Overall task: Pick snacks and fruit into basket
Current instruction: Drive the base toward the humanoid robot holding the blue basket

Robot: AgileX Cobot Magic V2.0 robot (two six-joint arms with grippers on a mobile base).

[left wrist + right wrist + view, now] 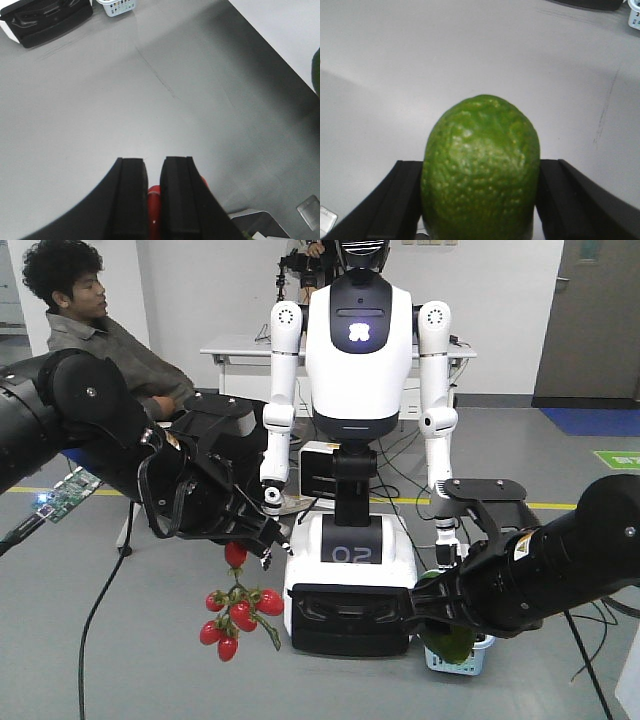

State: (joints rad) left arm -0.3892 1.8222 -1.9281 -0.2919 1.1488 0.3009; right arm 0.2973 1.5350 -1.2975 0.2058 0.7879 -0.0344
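Observation:
My left gripper hangs in the air, shut on the top red fruit of a bunch of small glossy red fruits that dangles below it on a green stem. My right gripper is shut on the green oval fruit, which fills the gap between both fingers. A small light blue slatted basket stands on the floor behind the green fruit. The snacks are out of view.
A white humanoid robot on a black-fronted base faces me at the centre. A person sits at the left. Cables trail over the grey floor. A white table stands at the back.

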